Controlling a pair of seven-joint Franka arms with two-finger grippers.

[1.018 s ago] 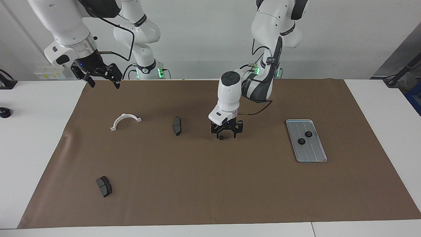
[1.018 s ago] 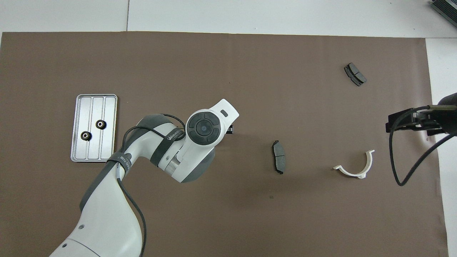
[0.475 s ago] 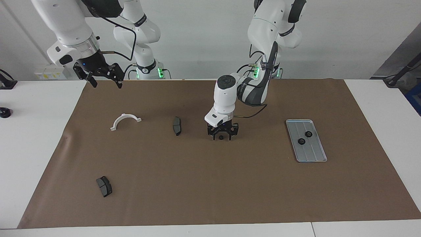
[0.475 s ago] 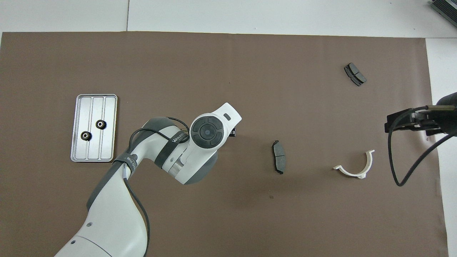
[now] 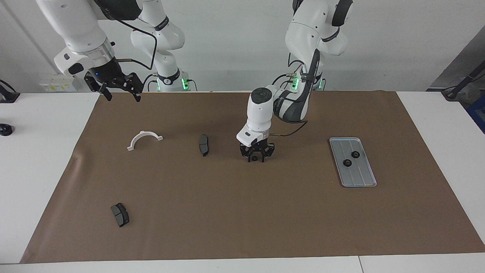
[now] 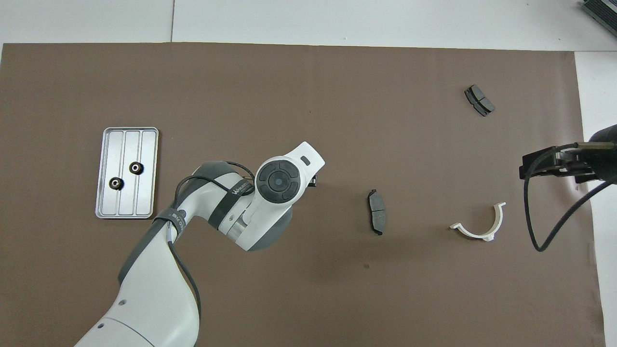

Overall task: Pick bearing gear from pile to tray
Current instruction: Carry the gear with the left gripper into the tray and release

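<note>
Left claw (image 5: 257,157) sat down on the brown mat at frame centre in the facing view, its tips bracketing a small black gear (image 5: 255,157). The fingers looked drawn in around the gear, but whether they had clamped it or were only closing could not be told; in the overhead view the arm's wrist hid the gear and most of the claw. The vertical, low pose fit a top-down pinch on a tiny flat part. Tray (image 5: 343,178) lay at centre right of the facing view, centre left overhead (image 6: 126,212), with two gears already in it, one (image 5: 355,154) and another (image 5: 346,162) side by side on the ribs, so the task looked partly done and this was likely the third pick. Right claw (image 5: 116,91) hung at upper left of the facing view over the mat's edge, fingers apart, empty, waiting clear of the work. The rest of the pile was spread out: white bracket (image 5: 144,139) at left of centre, one brake pad (image 5: 204,144) between bracket and left claw, the other pad (image 5: 120,214) at lower left. Next call was probably lift, then carry toward the tray; a small gear could slip if pinched off-centre.
</note>
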